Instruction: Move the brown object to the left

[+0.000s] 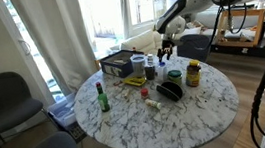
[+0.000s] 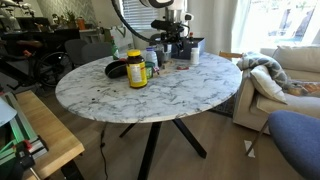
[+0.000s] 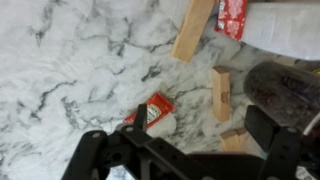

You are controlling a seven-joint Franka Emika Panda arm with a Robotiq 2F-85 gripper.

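Block [image 3: 221, 93] ahead of my jaws | likely light, stiff wood | pinch long flat sides | jaws spread, empty

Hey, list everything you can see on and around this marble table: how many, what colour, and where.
table: one, white marble, round, centre of the room
bottle: one, green, upright near the table edge
jar: one, yellow lid, near the table edge
rounded object: one, black, beside the jar
box: one, dark blue, window side of the table
wooden blocks: three, light brown, lying on the marble in the wrist view
packets: two, red and white, by the blocks
other small items: too small to name, mid-table
chairs: at least three, grey, beside the table
sofa: one, pale, past the table
arm: one, white, reaching over the table
gripper: one, black, above the clutter, open
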